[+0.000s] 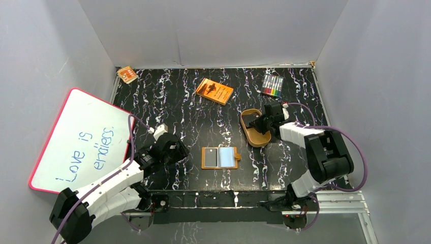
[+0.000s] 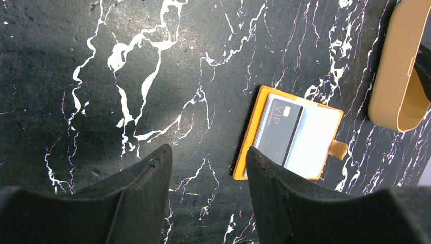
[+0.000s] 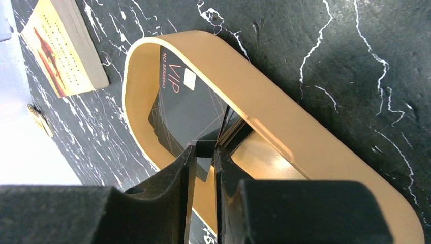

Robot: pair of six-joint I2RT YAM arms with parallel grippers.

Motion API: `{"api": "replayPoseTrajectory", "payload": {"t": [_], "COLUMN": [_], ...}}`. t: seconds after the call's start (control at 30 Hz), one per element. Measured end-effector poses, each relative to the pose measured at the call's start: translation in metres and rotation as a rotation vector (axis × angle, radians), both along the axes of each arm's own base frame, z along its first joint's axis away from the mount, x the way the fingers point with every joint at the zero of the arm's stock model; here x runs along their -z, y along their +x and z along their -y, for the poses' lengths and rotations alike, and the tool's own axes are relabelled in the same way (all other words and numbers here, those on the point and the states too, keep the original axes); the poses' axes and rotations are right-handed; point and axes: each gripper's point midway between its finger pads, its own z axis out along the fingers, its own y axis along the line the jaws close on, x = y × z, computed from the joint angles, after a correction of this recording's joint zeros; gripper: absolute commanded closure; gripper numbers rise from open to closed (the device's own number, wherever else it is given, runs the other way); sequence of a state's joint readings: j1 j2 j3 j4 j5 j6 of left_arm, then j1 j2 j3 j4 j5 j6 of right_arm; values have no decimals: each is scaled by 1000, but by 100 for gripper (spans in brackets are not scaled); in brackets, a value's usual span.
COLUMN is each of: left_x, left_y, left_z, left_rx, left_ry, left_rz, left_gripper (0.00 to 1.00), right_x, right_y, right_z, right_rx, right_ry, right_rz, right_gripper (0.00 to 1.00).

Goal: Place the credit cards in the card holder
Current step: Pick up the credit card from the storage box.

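right claw [image 3: 204,150]: down inside the tan tray [image 3: 284,117]. its fingers [image 3: 178,178] stand close together either side of the near edge of a black card [image 3: 188,107]. only a sliver of gap shows; cannot tell whether they bite yet.
black card: looks tilted, near edge raised, far end down toward the tray's rounded end, "vip" print up. darker edges lie beneath it, possibly more cards; count unclear.
tray: on the worktop [image 1: 203,122], right of centre, well apart from the wallet.
wallet [image 1: 220,157]: lying open and flat near the front edge, between the two arms. a tucked card [image 2: 278,131] already sits in its left pocket; the right pocket is bare.
left claw [image 2: 208,203]: fingers apart, holding nothing, hovering over bare worktop just left of the wallet.
risk, slip: the hold is on a thin edge only, so the card could pivot or drop on the lift.
risk, double pick: a neighbouring card may come up with it.
risk, tray: the rim is close, so dragging the card over it could shift the tray.
risk, wallet: nothing pins it, so it could skate when a card is pushed into the pocket.
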State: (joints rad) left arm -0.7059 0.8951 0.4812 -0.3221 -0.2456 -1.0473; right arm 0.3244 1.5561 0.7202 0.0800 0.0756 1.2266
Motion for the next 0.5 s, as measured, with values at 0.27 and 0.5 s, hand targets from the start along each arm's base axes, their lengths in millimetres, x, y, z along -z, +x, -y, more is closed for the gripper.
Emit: {"api": "replayPoseTrajectory", "payload": {"t": [0.27,0.5], "left_x": [2,3], "left_y": [-1,-2], "left_z": [1,2], "left_rx": [0,5], "left_ry": [0,-4], "left_rz": [-12,-18], "left_gripper": [48,48], "right_x": [-3,0], "right_y": [-6,-7], "right_z": [1,1], "right_rx": [-2,-6], "right_ry": [6,6], "right_rz": [5,-2], "right_gripper": [48,49]}}
